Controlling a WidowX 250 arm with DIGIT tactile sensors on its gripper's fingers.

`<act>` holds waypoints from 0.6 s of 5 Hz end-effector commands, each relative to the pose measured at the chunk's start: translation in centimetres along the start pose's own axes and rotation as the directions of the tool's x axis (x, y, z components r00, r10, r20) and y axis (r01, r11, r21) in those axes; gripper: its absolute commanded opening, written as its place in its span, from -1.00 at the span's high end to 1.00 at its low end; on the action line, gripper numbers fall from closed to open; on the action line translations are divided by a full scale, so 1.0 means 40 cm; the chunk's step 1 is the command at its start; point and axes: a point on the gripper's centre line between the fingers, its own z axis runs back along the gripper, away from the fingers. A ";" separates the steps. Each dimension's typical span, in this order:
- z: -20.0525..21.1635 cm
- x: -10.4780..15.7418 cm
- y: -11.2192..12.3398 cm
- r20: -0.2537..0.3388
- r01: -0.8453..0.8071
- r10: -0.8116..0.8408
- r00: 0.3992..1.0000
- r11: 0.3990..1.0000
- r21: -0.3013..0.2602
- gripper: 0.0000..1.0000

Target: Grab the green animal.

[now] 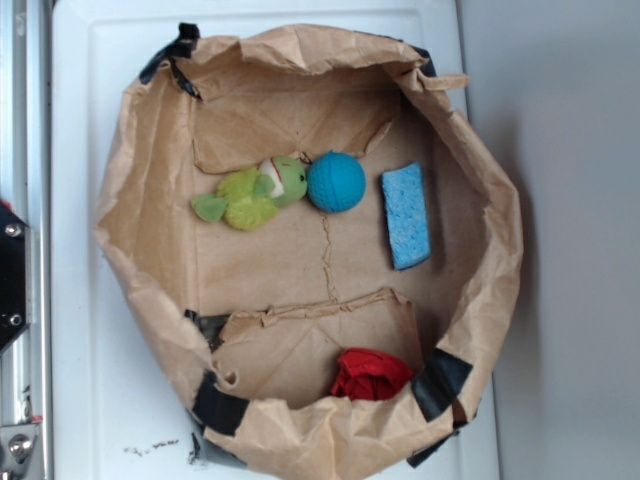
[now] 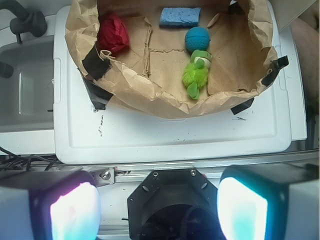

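Risk: animal [image 1: 255, 195] lies in bag [image 1: 150, 240], head touching ball [image 1: 336, 182] on its right. My fingers [image 2: 75, 212] are spread wide, well outside. Descending off-centre, I'd likely pinch ball or catch paper wall.

No words, labels, brand marks, numbers or signs can be read in either view. The brown paper bag [image 1: 150, 230] is plain and unprinted, the black tape [image 2: 95, 65] on its rim carries no lettering, and the white lid [image 2: 170, 135] under it shows only a few small dark specks, not writing. The blue sponge [image 1: 406, 215], the blue ball [image 1: 335, 182], the red cloth [image 1: 370, 375] and the green animal [image 1: 250, 195] bear no tags or print that can be made out.
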 end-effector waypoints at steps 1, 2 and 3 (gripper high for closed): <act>0.000 0.000 0.000 0.000 0.000 0.000 1.000 1.000 0.000 -1.00; -0.018 0.073 -0.014 0.030 -0.008 0.008 1.000 1.000 0.005 -1.00; -0.043 0.131 -0.019 0.049 0.007 -0.008 0.999 1.000 0.021 -1.00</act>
